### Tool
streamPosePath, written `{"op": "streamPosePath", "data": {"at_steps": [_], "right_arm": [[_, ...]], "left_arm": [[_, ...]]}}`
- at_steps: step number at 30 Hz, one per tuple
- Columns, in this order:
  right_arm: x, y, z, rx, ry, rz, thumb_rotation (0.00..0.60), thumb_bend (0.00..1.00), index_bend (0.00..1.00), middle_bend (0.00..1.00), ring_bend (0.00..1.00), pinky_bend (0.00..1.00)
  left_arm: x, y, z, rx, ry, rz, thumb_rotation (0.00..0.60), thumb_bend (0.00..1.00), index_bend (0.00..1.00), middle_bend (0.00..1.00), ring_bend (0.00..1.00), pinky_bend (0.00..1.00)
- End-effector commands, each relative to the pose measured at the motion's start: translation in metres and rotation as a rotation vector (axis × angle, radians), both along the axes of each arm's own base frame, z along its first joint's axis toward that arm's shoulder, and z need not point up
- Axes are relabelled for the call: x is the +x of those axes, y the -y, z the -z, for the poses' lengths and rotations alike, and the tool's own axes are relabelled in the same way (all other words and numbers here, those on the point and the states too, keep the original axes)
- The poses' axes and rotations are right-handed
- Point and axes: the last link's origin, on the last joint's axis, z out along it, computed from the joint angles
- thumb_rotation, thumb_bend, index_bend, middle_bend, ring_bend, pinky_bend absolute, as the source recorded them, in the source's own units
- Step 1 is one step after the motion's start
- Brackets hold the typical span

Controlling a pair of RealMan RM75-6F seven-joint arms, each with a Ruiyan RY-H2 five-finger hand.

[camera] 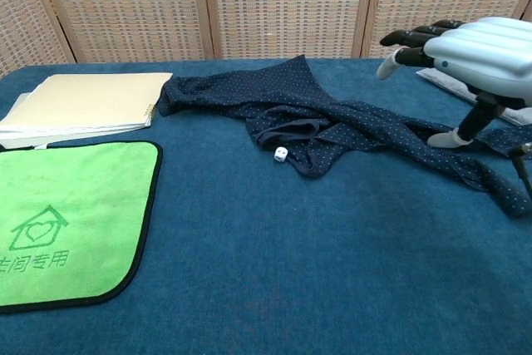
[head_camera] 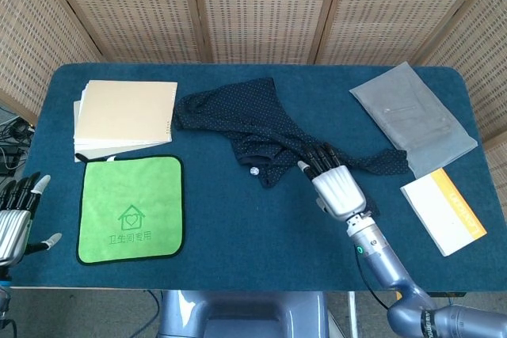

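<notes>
While our right hand (head_camera: pixel 339 186) hovers empty over the scarf (head_camera: pixel 269 128) with fingers (camera: pixel 413 37) spread, the die (head_camera: pixel 254 170) lies on the desk (head_camera: pixel 238 235) mid-table, touching the scarf's near edge and well left of those fingers. We judge the die light, hard and prone to roll, best pinched across opposite faces. Our left hand (head_camera: pixel 14 215) waits off the desk's left edge, fingers apart and empty.

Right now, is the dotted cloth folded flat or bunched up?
Bunched up. The dotted cloth lies crumpled and twisted across the table, with a die at its front edge; the right hand hovers open.
</notes>
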Motion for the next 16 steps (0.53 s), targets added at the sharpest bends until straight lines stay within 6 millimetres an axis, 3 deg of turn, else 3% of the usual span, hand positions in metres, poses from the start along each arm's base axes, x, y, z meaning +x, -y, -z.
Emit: {"op": "streamPosePath", "data": {"at_steps": [1, 5, 8, 11, 16], "right_arm": [[-0.027, -0.022, -0.011, -0.015, 0.015, 0.038, 0.6, 0.38, 0.21, 0.0, 0.0, 0.0], [-0.07, -0.051, -0.027, -0.05, 0.059, 0.099, 0.6, 0.37, 0.14, 0.0, 0.0, 0.0], [-0.09, -0.068, -0.037, -0.077, 0.092, 0.114, 0.6, 0.35, 0.07, 0.0, 0.0, 0.0], [-0.105, -0.081, -0.047, -0.123, 0.104, 0.103, 0.6, 0.34, 0.01, 0.0, 0.0, 0.0], [-0.124, -0.094, -0.054, -0.171, 0.098, 0.114, 0.6, 0.32, 0.0, 0.0, 0.0, 0.0]], "left_arm": [[0.001, 0.001, -0.001, 0.005, 0.001, 0.003, 0.6, 0.0, 0.0, 0.0, 0.0, 0.0], [0.002, 0.002, -0.002, 0.013, 0.0, 0.009, 0.6, 0.0, 0.0, 0.0, 0.0, 0.0], [0.003, 0.002, -0.002, 0.016, -0.004, 0.012, 0.6, 0.0, 0.0, 0.0, 0.0, 0.0], [0.004, 0.003, -0.001, 0.019, -0.009, 0.016, 0.6, 0.0, 0.0, 0.0, 0.0, 0.0], [0.005, 0.005, 0.001, 0.025, -0.016, 0.026, 0.6, 0.0, 0.0, 0.0, 0.0, 0.0]]}}
